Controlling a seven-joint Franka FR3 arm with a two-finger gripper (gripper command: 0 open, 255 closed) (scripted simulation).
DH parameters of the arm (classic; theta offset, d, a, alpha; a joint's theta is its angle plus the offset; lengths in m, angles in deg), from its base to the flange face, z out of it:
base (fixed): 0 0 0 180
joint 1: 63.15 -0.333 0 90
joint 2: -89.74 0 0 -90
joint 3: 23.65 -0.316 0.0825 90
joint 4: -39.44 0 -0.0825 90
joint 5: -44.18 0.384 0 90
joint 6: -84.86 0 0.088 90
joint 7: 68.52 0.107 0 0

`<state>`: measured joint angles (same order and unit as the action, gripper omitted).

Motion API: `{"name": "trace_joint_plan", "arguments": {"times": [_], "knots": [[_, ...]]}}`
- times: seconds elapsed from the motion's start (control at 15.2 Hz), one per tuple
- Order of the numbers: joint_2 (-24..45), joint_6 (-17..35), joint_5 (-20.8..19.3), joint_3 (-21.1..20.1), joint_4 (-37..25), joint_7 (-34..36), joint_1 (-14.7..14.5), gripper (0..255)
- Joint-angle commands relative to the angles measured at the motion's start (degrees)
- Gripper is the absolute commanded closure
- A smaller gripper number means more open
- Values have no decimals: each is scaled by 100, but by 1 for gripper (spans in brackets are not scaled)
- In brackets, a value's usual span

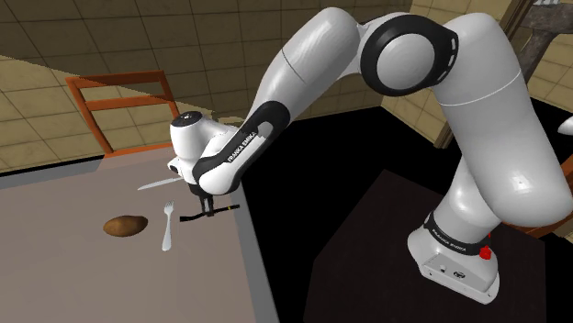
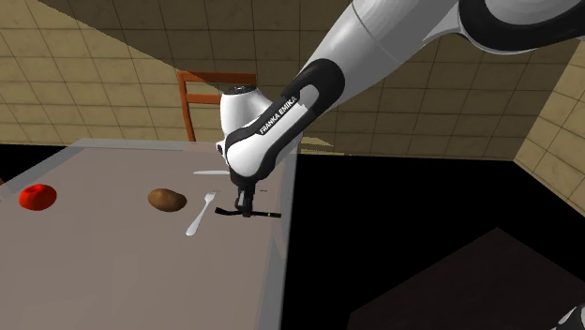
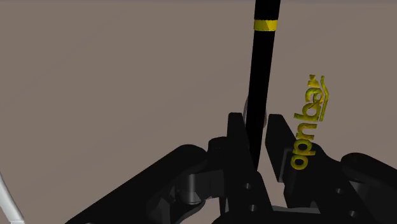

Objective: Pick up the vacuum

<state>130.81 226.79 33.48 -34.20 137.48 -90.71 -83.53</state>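
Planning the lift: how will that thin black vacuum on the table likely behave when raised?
Probably stiff: the vacuum looks like a straight black rod with a yellow band. Its slim shaft may swivel in the pincer. Being long, it could tilt if held off-centre.

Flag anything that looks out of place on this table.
The vacuum, a thin black stick with a yellow band, lies flat near the edge of the table, sharing it with a fork, knife, potato and tomato: a cleaning tool among food and cutlery. The gripper is at it. Nothing looks spilled or broken.
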Motion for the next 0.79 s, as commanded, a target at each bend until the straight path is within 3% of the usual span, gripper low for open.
{"name": "trace_joint_plan", "arguments": {"times": [0.0,0.73], "knots": [[5,5,-1,2,3,-3,4,255],[-592,-534,131,-116,58,-84,88,255]]}}
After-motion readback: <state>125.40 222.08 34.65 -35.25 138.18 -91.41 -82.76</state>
